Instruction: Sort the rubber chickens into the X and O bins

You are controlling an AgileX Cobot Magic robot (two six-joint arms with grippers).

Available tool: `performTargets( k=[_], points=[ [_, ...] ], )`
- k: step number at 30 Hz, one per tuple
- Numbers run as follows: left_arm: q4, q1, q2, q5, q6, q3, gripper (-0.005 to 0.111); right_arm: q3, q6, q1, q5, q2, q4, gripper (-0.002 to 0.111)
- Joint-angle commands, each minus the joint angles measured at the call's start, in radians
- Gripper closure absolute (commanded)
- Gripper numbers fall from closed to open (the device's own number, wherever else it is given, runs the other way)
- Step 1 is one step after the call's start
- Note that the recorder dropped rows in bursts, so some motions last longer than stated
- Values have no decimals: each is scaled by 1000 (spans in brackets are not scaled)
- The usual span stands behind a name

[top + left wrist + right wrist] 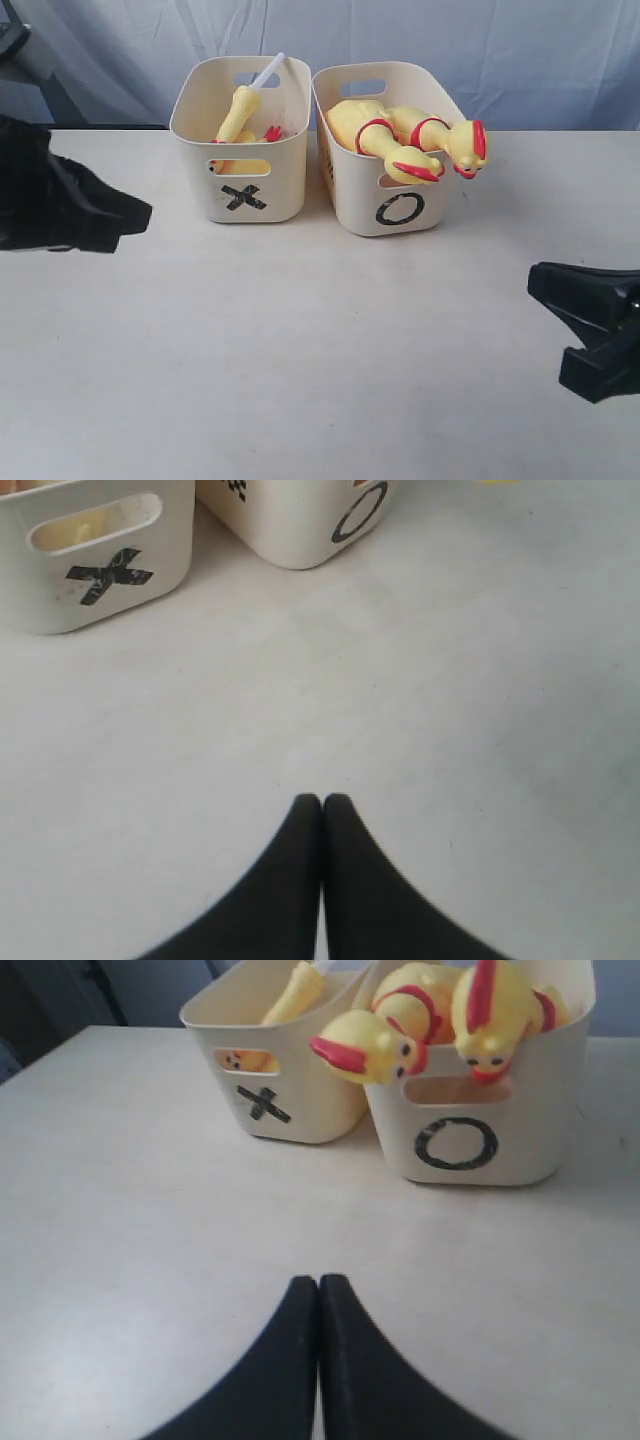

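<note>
Yellow rubber chickens (400,140) in the exterior view sit in both tubs: slim ones in the left X bin (285,185), fat ones overhanging the near rim of the right O bin (350,200). Expect soft, light bodies; grip at the neck. Left wrist view: left gripper (322,802) pressed together, empty. Right wrist view: right gripper (318,1282) likewise; no obstruction on the table (130,1220).

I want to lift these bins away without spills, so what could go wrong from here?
1. Two fat rubber chickens hang their heads over the front rim of the O bin. A jolt could tip them onto the table.
2. In the X bin, a slim rubber chicken leans upright and might topple out if the bin tilts.
3. The bins stand close side by side, so nudging one may shift the other.
</note>
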Motion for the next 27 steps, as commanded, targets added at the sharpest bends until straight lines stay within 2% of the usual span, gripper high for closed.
performTargets(
  k=[1, 7, 14, 21, 27],
  points=[
    [29, 2, -153, -17, 9, 52, 107, 0, -11, -4, 110, -76, 3, 108],
    [49, 2, -331, 13, 8, 58, 107, 0, -11, -4, 126, -96, 3, 108],
    [49, 2, -355, 13, 8, 58, 107, 0, -11, -4, 126, -96, 3, 108],
    [57, 2, -380, 11, 8, 58, 107, 0, -11, -8, 127, -209, 3, 108],
    [57, 72, -466, 11, 8, 58, 107, 0, -11, -134, 151, -340, 3, 108]
  ],
)
